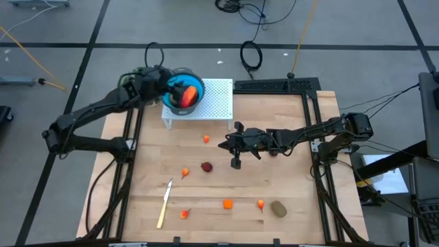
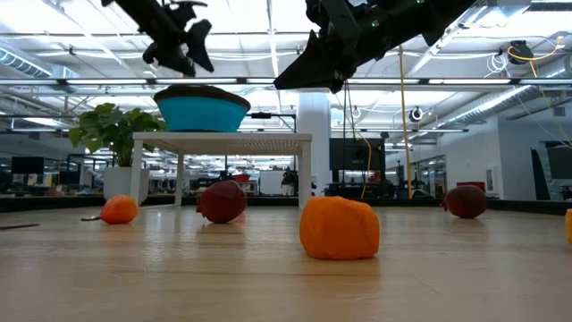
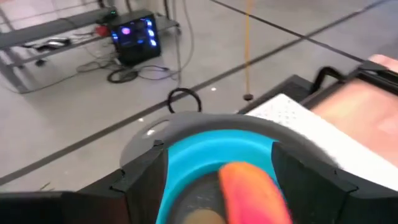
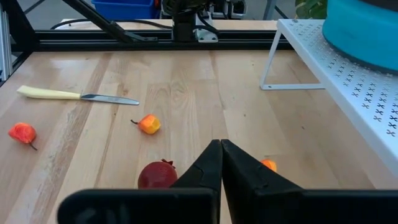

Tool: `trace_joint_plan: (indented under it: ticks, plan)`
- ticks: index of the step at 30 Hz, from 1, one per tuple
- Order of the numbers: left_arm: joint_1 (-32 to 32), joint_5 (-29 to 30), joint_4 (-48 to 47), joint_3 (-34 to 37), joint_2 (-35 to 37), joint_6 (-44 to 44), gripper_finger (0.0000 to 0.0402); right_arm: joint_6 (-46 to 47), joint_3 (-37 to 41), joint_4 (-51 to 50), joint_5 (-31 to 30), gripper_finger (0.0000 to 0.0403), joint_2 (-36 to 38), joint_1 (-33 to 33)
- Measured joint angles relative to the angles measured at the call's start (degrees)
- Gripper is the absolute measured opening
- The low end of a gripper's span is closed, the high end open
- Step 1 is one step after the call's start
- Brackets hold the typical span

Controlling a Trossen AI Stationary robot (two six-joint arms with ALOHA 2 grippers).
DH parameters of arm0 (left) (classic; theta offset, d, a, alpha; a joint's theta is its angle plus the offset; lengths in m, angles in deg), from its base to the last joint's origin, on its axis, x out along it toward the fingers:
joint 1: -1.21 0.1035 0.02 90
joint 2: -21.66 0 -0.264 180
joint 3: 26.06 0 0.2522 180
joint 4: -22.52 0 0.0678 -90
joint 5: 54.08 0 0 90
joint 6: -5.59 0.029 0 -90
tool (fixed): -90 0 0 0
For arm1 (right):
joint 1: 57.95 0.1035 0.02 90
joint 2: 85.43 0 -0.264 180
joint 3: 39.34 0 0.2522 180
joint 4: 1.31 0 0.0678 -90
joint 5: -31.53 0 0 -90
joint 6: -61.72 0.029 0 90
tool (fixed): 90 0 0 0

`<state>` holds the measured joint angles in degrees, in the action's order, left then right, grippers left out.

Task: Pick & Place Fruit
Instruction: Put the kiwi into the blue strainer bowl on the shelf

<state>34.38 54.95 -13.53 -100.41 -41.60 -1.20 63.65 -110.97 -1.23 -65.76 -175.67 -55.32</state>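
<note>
Both arms were dark, slim and jointed, built of black links with black cables trailing off them. The left pincer (image 1: 164,87) had broad, flat black fingers; the right pincer (image 4: 220,163) ended in tapered, wedge-shaped black fingers.

The light wooden tabletop (image 1: 219,171) carries a white perforated shelf (image 1: 214,103) on thin legs at its far edge, and a blue bowl (image 1: 186,92) sits on that shelf. Lying directly on the wood are small orange fruit pieces (image 1: 227,203) scattered over the middle and near side, a dark red round piece (image 1: 206,166) near the centre, an olive-brown oval (image 1: 278,208) toward the near right, and a pale yellow-handled knife (image 1: 164,203) at the near left.
</note>
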Motion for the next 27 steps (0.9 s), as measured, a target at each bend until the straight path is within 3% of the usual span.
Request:
trace_joint_plan:
  ticks: [6,23,27]
  plan:
    - [-6.46,-0.05,-7.55,-4.36,0.00,-2.23,0.0228,-0.02,0.00,-1.33,-0.03,0.0000,0.02,0.41]
    - [-23.57,-0.05,-7.25,-1.51,1.16,-6.73,0.0017,-2.76,0.01,-7.32,-0.07,0.0000,0.04,4.54]
    - [-26.26,-0.07,-4.99,0.01,1.18,-7.37,0.0009,-2.80,0.00,-7.75,-0.09,0.0000,0.04,5.54]
